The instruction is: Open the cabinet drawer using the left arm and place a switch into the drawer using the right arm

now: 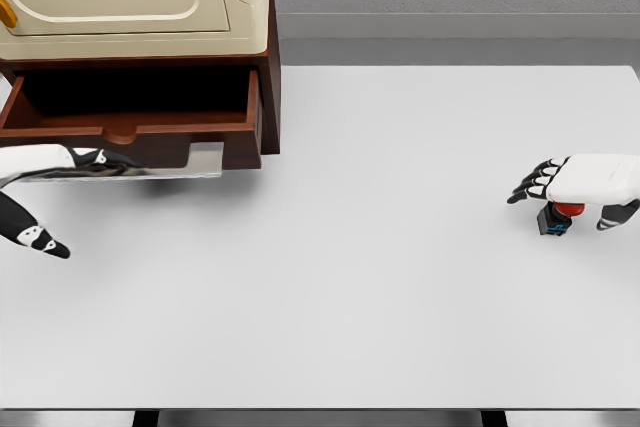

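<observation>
Writing: none readable on any surface.
Cabinet: cream-panelled wooden cabinet with dark brown frame [140,7], at the far left corner of the white flat table [380,277]; all places below are given against this cabinet.
Drawer: brown wooden drawer with a rounded pull [130,112], at the cabinet's base, pulled out toward the camera. Interior dark; cannot tell any contents.
Switch: small black-bodied switch with a red round button and a blue mark on its side [557,217], well apart from the cabinet, far to its right near the table's right edge. Standing on the table, outside the drawer.
Right hand: white-shelled hand with black fingers [570,187], directly over the switch. Fingers extended leftward and slightly spread, thumb hanging beside the switch; not closed on it.
Left hand: white-and-black hand [75,160], just below the drawer front. Fingers look extended and hold nothing; partly blurred.
</observation>
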Tool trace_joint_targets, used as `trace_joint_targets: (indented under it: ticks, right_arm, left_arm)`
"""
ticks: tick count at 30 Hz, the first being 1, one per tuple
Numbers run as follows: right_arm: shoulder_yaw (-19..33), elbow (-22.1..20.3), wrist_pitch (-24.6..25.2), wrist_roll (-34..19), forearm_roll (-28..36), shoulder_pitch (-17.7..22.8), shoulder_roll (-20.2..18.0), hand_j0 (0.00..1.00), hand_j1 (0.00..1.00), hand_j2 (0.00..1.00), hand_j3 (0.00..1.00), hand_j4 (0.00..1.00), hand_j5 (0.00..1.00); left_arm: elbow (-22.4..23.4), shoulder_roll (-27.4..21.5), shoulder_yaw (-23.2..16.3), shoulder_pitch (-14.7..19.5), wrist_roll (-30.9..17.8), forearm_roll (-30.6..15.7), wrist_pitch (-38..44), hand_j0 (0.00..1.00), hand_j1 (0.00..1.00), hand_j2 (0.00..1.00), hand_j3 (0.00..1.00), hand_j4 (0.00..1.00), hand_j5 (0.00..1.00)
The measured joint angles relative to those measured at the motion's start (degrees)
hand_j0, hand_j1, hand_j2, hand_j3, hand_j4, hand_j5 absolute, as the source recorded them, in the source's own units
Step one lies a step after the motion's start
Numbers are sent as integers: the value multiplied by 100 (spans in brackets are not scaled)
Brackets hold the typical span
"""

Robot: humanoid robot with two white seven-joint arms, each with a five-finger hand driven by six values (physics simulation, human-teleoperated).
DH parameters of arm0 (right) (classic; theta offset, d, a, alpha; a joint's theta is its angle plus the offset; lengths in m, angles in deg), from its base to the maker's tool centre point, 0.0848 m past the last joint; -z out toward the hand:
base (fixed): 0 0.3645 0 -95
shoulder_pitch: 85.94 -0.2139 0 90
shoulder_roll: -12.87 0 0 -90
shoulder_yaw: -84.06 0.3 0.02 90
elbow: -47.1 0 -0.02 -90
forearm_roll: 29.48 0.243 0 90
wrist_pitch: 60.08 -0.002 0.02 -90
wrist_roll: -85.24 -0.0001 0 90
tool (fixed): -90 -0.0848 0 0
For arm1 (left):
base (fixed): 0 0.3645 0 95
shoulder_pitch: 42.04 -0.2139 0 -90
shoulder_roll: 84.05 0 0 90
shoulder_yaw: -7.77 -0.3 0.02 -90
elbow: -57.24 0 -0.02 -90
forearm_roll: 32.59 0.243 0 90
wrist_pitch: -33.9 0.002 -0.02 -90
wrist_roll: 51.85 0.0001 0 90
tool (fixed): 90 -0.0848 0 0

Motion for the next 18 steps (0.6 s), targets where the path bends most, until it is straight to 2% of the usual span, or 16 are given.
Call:
trace_joint_targets:
  ticks: [1,9,16,18]
  right_arm:
    - [2,2,0,0,0,0,0,86,86,86,86,86,86]
    - [1,6,0,0,0,9,-6,84,84,84,84,84,84]
    - [-8,32,0,0,0,9,-4,81,81,81,81,81,81]
    - [-9,41,0,0,0,9,-2,77,77,77,77,77,77]
  left_arm:
    - [0,-15,5,9,-1,-27,-10,100,100,100,100,100,100]
    - [1,-151,51,44,-3,-163,-232,100,100,100,100,100,100]
    - [1,-448,49,53,-3,-186,-1191,100,100,100,100,100,100]
    - [1,-571,48,50,-3,-186,-1318,100,100,100,100,100,100]
